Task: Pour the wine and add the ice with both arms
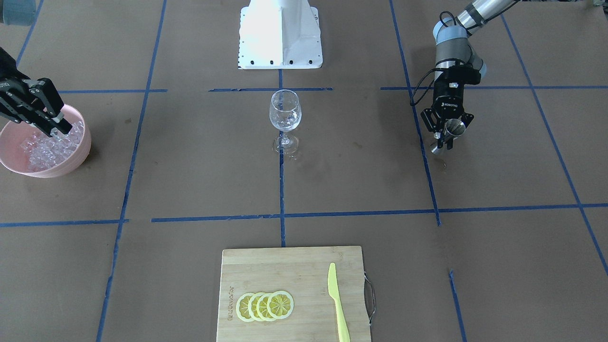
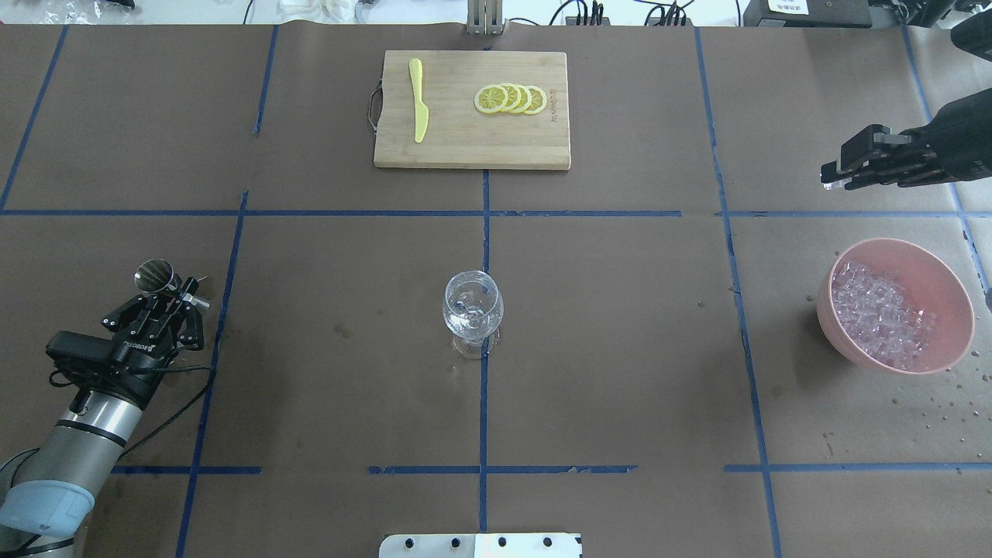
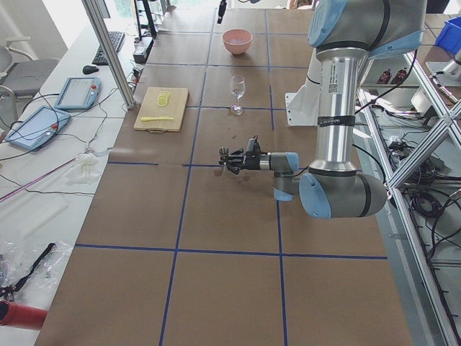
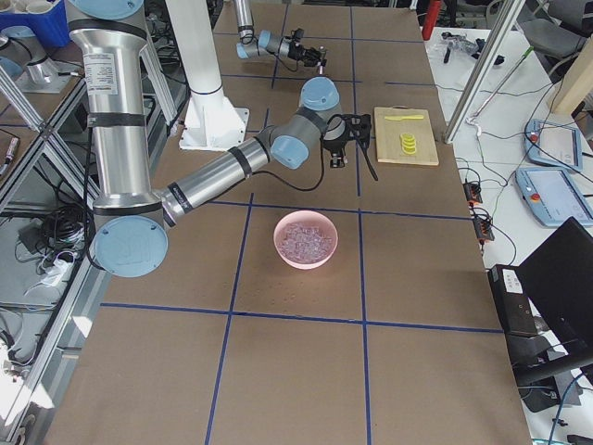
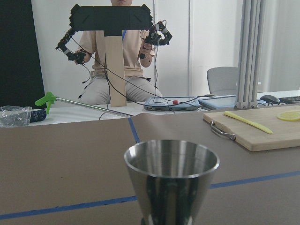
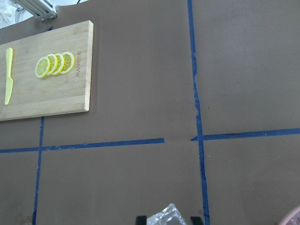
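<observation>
**Glass lying at 8 o'clock from the ice-carrying tool**

In the overhead view, the right tool [image 2: 833, 175] is hovering above the surface [image 2: 620, 349] at about 11 o'clock from the bowl [image 2: 952, 304]. It is pinching one ice cube [image 6: 165, 216] between nearly closed fingers. The remaining ice [image 2: 883, 318] is sitting in the bowl. The glass [image 2: 473, 308] is standing well apart, at 8 o'clock from that tool. The left tool [image 2: 172, 285] is gripping a jigger [image 2: 155, 275], mouth up, with the glass at its 3 o'clock and, I judge, somewhat nearer.

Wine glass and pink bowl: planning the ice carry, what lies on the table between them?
Overhead view: only brown paper, one blue tape line and tiny spots.
</observation>
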